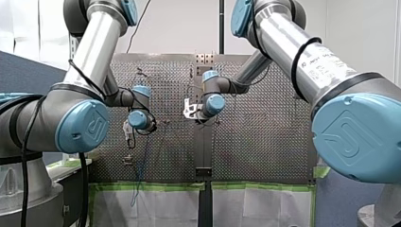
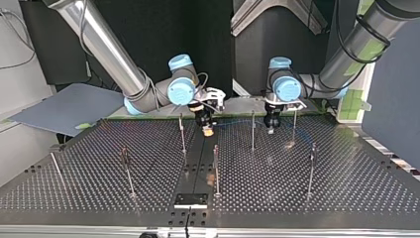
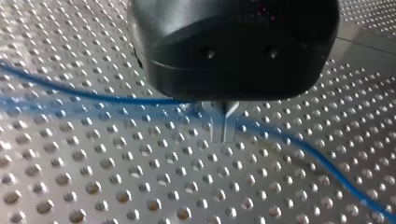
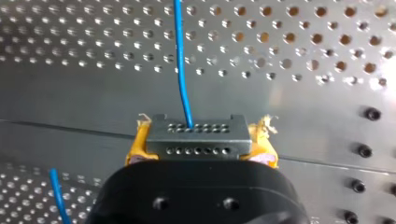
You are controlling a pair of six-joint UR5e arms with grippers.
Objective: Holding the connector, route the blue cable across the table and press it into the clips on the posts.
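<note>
In the right wrist view my right gripper point(image 4: 200, 149) is shut on the grey connector point(image 4: 198, 135), with its yellow pads on both sides. The blue cable point(image 4: 182, 70) leaves the connector and runs ahead over the perforated table. In the left wrist view my left gripper point(image 3: 224, 135) has its metal fingers shut on the blue cable point(image 3: 93, 97), which trails away on both sides just above the table. In the top view my right gripper point(image 2: 207, 128) hangs near the middle seam and my left gripper point(image 2: 271, 127) to its right, with the cable point(image 2: 237, 121) faint between them.
Several thin posts stand on the table in the top view, among them one point(image 2: 182, 131) beside my right gripper, one point(image 2: 252, 130) between the grippers and one point(image 2: 216, 168) nearer the camera. A black plate point(image 2: 191, 200) lies at the near edge. In the front view, cable slack point(image 1: 141, 170) hangs down.
</note>
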